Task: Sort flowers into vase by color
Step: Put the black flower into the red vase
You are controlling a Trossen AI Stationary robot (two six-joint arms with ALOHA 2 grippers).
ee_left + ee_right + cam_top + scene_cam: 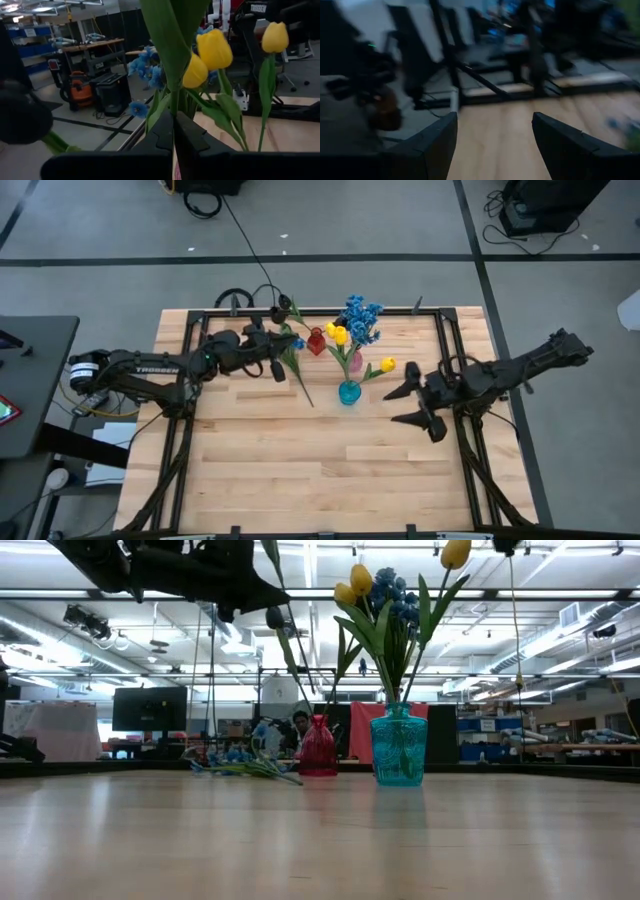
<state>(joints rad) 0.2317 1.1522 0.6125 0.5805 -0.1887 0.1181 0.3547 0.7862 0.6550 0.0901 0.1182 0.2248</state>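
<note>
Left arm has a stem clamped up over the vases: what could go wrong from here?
1. The left gripper, jaws shut on a long stem, hangs close to the red vase; the trailing stem might sweep it over.
2. The teal vase is already crowded with tulips, so insertion may snag.
</note>
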